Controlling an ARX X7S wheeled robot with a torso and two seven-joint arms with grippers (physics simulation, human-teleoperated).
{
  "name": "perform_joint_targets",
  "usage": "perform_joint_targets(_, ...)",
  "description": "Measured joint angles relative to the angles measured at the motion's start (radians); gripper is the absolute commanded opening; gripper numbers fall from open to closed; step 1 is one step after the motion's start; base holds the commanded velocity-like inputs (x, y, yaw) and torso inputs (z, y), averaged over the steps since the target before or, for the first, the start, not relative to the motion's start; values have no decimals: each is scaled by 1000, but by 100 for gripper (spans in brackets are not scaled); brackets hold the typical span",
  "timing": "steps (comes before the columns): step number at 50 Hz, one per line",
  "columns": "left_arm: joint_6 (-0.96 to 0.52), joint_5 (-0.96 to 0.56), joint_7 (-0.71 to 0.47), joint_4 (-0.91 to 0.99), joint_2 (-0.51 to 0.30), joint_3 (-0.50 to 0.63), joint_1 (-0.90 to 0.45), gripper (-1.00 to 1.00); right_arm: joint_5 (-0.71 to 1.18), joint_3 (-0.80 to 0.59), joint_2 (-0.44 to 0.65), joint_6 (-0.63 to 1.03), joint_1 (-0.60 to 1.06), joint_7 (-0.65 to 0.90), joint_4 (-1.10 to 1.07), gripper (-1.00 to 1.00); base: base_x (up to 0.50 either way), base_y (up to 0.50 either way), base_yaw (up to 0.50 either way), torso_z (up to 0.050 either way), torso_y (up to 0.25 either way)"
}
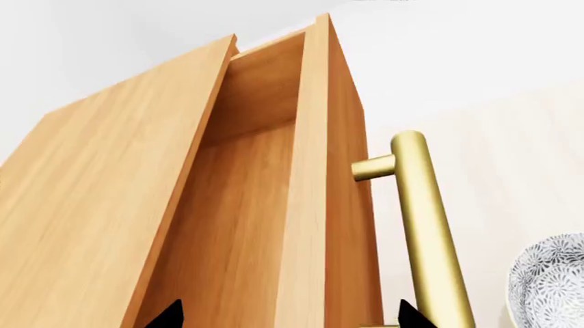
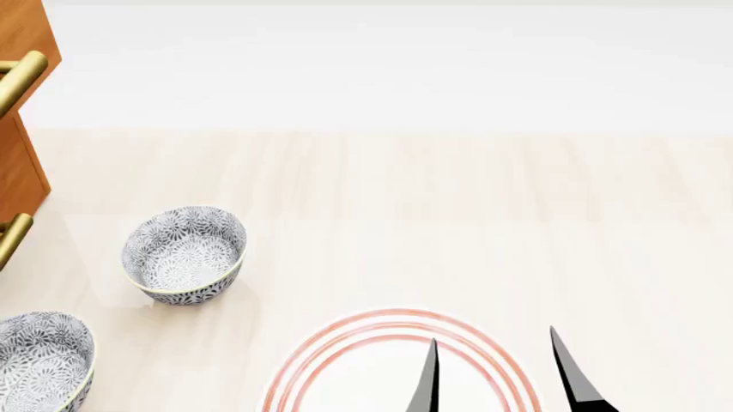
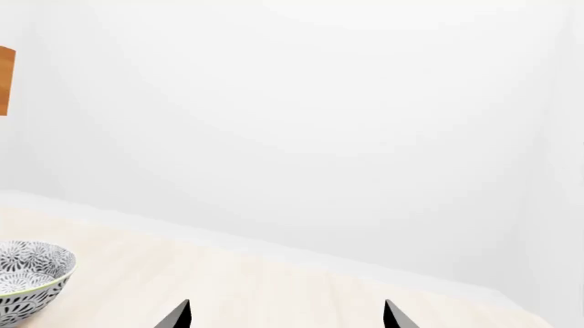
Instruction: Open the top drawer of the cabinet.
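Two hands, one cabinet, three dishes, listed as they stand.

Item: cabinet (image 2: 21,163), orange-brown wood, at the far left edge of the head view, mostly cut off by the frame. In the left wrist view its body fills the left half of the frame.

Item: top drawer (image 1: 319,205), front panel standing away from the cabinet body with a gap and bare inner wood showing between; judged partly open, how far I cannot tell.

Item: brass bar handle (image 1: 425,225), right of centre in the left wrist view, on its post, running to the lower edge.

Item: left hand (image 1: 287,318), only two dark fingertips at the bottom edge, spread wide; they straddle the drawer front, one tip beside the handle. Whether anything is gripped cannot be told.

Item: right hand (image 2: 504,378), lower right of the head view, fingers apart, holding nothing, over a red-ringed plate (image 2: 343,343).

Item: two patterned bowls, one at (image 2: 184,253), another at the lower left corner (image 2: 40,365), both on the table (image 2: 481,215) near the cabinet.

Risks, as judged:
- A spread hand may slide off the round bar if pulled without closing, leaving the drawer short.
- An off-axis pull could bind the drawer in its runners.
- The left arm backing away could sweep the nearer bowl.
- The second handle lower down invites a mistaken grasp.
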Motion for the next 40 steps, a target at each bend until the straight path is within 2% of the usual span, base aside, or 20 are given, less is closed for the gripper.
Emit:
perform_joint_targets(16, 51, -31, -43, -65, 2, 6, -20, 100, 2, -3, 5, 2, 1, 4, 1, 100, 0, 0, 0, 0, 0)
perform_joint_targets(28, 55, 44, 72, 86, 3, 121, 67, 100, 0, -8, 9, 7, 1, 6, -6, 100, 0, 0, 0, -2, 0)
perform_joint_targets(40, 59, 83, 119, 147, 16, 159, 102, 100, 0, -10, 12, 4, 0, 9, -5, 100, 0, 0, 0, -2, 0)
